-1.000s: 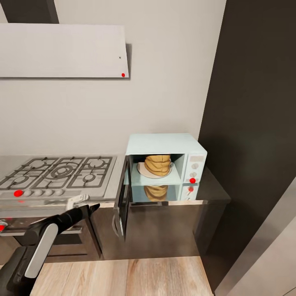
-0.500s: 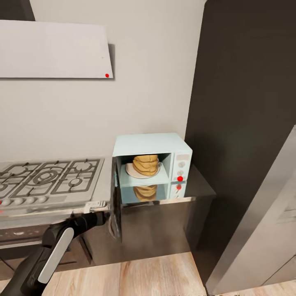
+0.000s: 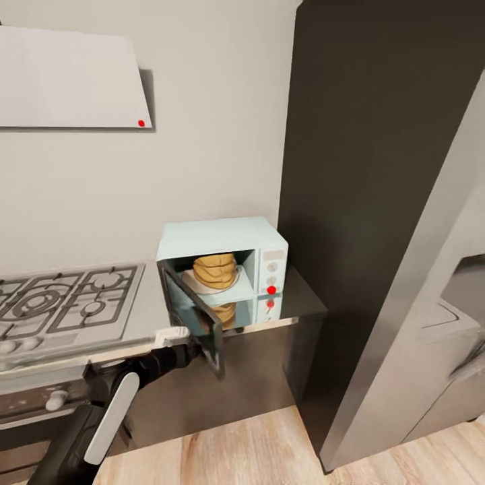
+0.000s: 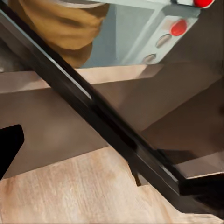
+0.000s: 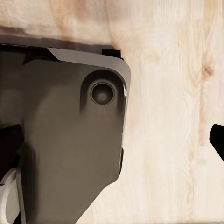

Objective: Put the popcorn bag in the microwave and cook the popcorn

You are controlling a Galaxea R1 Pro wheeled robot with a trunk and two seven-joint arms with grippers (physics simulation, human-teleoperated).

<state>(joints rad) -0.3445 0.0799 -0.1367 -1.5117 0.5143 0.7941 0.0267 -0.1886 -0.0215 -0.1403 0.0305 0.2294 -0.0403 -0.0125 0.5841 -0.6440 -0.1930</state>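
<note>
Sitting at the far left on the countertop [image 3: 145,313] was a gas stove [image 3: 64,303] with grey grates. A white board [image 3: 67,81] with a red dot hung on the wall above it.

The left arm [image 3: 101,417] reached up from the bottom left. Its left gripper [image 3: 192,347] was right at the outer edge of the microwave door [image 3: 195,316]. The fingers were hard to make out there, so I could not tell if they were apart or together. From the left wrist camera, the dark door edge [image 4: 102,121] ran slantwise across, and one black fingertip [image 4: 9,147] poked in at the side.

Next came the microwave [image 3: 222,236], a small pale blue box on the countertop. Its door stood partly open, swung out toward the floor side. Inside, the brown popcorn bag [image 3: 215,269] stood on a white plate [image 3: 232,288]. The shiny worktop showed a copy of the bag under it. I could not see the popcorn itself. Round knobs and one red dot [image 3: 271,290] were on the side panel.

To the right stood a tall dark cabinet [image 3: 377,168], and then a grey shiny fridge-like thing [image 3: 417,377].

The right wrist camera looked down at the wooden floor [image 5: 172,116] and a grey robot part [image 5: 70,140]. Two black fingertips [image 5: 217,140] showed at the edges, wide apart, so the right gripper was open.
</note>
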